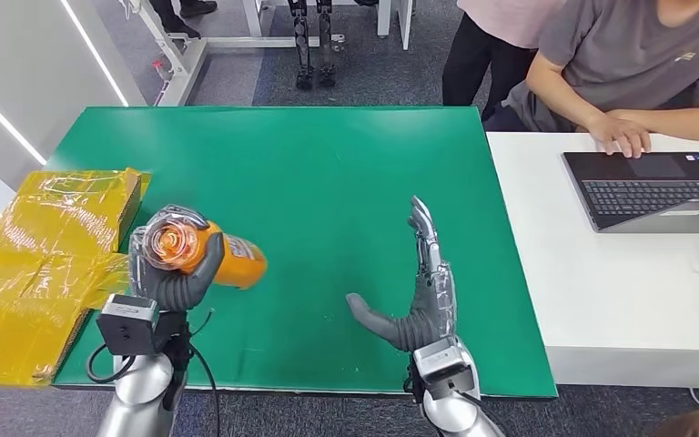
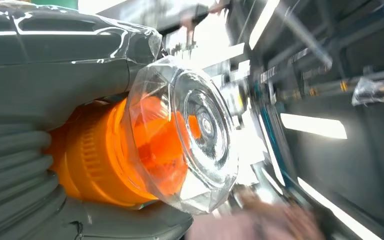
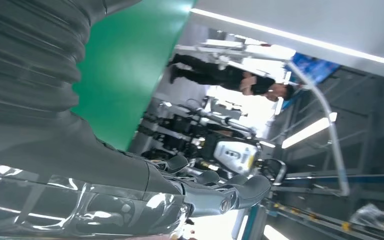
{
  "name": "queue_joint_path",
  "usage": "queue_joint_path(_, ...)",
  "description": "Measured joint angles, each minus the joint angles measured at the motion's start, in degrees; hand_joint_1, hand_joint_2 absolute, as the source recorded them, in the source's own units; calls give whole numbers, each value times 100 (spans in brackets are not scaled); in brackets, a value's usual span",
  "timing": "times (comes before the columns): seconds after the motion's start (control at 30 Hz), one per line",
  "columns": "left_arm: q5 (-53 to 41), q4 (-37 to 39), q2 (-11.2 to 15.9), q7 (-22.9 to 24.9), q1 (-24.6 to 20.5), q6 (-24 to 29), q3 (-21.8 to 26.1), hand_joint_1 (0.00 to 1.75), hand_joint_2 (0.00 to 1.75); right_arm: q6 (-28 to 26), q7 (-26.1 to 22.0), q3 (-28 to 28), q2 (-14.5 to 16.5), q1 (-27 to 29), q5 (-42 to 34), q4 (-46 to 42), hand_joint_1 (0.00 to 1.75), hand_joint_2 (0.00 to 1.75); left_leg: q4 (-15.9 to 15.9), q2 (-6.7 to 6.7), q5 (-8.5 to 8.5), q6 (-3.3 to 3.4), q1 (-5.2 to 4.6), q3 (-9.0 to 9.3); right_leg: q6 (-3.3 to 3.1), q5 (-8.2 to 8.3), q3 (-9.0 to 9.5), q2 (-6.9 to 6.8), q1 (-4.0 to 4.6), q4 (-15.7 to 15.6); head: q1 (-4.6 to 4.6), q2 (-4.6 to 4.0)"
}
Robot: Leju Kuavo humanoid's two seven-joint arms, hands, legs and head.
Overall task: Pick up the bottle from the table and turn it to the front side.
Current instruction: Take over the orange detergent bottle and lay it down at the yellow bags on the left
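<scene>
Left robot hand [image 1: 171, 273] grasps a smooth orange bottle [image 1: 202, 250] with clear faceted cap, above the green surface [image 1: 328, 182]. Right robot hand [image 1: 419, 296] upright, fingers released.

Yellow package [image 1: 41, 264], laptop [image 1: 648, 189], seated person [image 1: 637, 64]

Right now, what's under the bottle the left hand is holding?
The orange bottle is held by the left hand over the green table; bare green surface lies around it. The patch directly below is covered by the bottle and hand.
</scene>
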Motion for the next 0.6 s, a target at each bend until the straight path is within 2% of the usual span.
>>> queue_joint_path(0.1,-1341,4,375,339,-125,654,132,175,175,12,-2,119,-84,79,-44,-360,0,175,0,1,4,-6,2,1,0,0,0,1,1,1,0,0)
queue_joint_path(0.17,-2094,54,614,566,-222,899,192,175,175,50,-3,167,-120,116,-62,-519,0,175,0,0,6,-7,2,1,0,0,0,1,2,2,0,0)
queue_joint_path(0.33,-2928,246,1089,845,-388,1119,257,175,175,128,-1,209,-178,192,-99,-733,0,175,0,1,8,-11,1,0,0,1,1,2,1,2,2,0)
queue_joint_path(0.47,-3731,619,1664,959,-566,1316,262,175,175,224,-1,208,-201,291,-124,-843,0,175,0,4,8,-11,1,2,-1,1,-2,8,1,2,0,0)
queue_joint_path(0.6,-4709,1201,2153,1067,-856,1259,247,175,175,281,-1,208,-227,380,-132,-953,0,175,-1,5,9,-13,4,3,-1,1,-5,10,2,2,-1,-1)
